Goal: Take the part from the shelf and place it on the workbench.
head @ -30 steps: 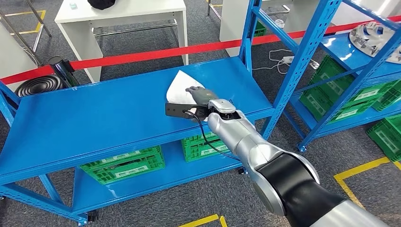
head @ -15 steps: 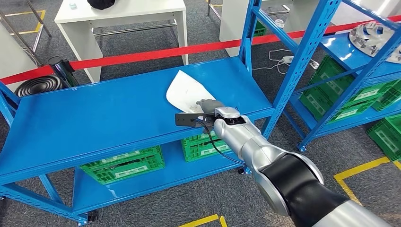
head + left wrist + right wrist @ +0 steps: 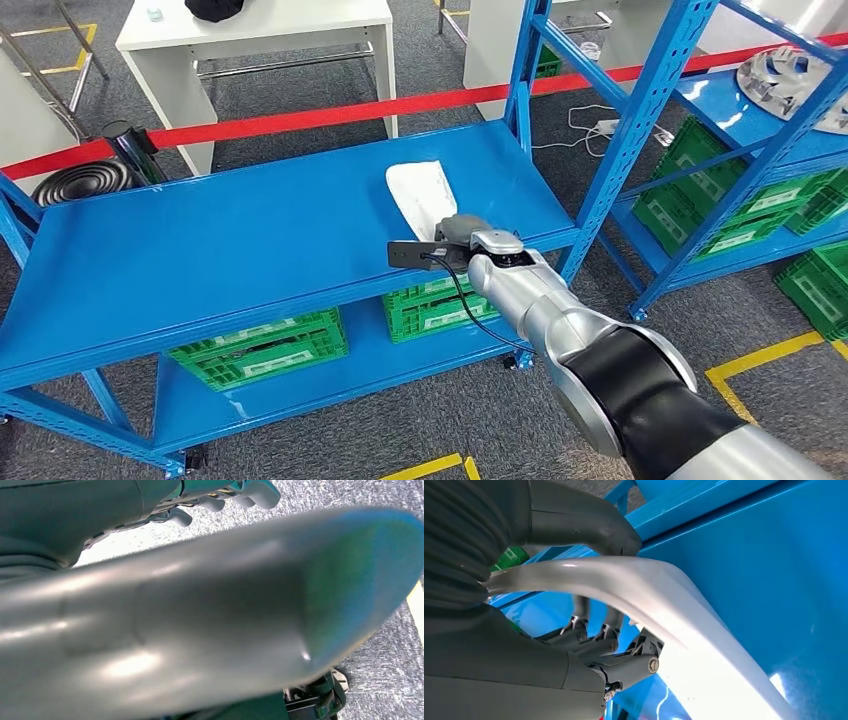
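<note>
On the far left, black ribbed rings [image 3: 80, 180] lie by the end of the blue shelf [image 3: 220, 240], and a white desk [image 3: 255, 30] stands beyond the red tape [image 3: 300, 118]. Green crates [image 3: 262, 348] sit on the lower level. Toward the shelf's right front edge, the white part [image 3: 418, 192] is clamped by the right robot hand [image 3: 458, 232]: the right wrist view shows the thumb [image 3: 589, 522] over one face of the curved sheet and the fingers [image 3: 589, 637] curled under the other. The part's far end appears to rest on the shelf top. The left robot hand [image 3: 225, 490] hangs over grey floor, fingers curled, nothing visibly held.
</note>
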You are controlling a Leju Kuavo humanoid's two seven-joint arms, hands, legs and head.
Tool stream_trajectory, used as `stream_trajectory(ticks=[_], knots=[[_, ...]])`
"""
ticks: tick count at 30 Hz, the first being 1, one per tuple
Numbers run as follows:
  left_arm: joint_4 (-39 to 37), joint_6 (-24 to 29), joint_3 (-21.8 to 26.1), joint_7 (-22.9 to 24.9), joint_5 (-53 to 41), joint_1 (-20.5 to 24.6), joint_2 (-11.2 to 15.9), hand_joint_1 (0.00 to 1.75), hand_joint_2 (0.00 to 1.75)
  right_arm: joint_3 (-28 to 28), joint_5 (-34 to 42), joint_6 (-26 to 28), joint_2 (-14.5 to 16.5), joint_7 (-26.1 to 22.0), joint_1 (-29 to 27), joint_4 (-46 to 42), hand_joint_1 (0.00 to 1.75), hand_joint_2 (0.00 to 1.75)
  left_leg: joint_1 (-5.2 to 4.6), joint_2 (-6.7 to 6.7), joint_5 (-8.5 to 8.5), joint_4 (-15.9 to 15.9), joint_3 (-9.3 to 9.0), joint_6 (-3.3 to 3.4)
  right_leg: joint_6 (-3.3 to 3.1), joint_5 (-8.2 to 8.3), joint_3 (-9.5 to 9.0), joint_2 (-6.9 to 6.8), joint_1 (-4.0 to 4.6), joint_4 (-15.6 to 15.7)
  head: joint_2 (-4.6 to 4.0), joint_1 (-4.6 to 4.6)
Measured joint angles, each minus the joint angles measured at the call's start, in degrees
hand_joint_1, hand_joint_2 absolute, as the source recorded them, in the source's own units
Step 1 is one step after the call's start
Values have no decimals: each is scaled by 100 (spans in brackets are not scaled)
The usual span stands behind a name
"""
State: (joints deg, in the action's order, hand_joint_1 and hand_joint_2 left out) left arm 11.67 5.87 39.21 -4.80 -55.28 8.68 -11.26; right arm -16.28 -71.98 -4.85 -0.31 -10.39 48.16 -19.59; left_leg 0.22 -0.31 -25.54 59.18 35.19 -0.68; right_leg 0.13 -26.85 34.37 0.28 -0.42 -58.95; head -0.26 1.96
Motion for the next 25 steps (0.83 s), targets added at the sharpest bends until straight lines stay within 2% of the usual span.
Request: stream_trajectory(ticks=[4, 8, 17, 25], knots=[[0, 20, 0, -128, 2, -1, 1, 0, 0, 0, 42, 21, -50, -32, -2, -2, 175, 175, 0, -2, 1, 0, -4, 1, 1, -1, -7, -2, 0, 0, 0, 1], [0, 80, 1, -227, 5, -3, 2, 0, 175, 0, 60, 30, -83, -60, -10, -2, 175, 175, 0, -2, 2, 0, -9, 2, 1, 0, -12, -1, -1, 0, 0, 1], [8, 762, 13, -929, 76, 4, 9, 0, 175, -19, 104, 78, -142, -91, -14, -2, 175, 175, 0, -2, 2, 0, -12, 2, 1, 0, -16, -1, -1, 0, 0, 1], [11, 837, 13, -995, 70, 11, 11, 0, 175, -55, 105, 92, -157, -91, -12, -2, 175, 175, 0, -2, 2, 0, -14, 2, 1, 0, -17, -1, -1, 0, 0, 1]])
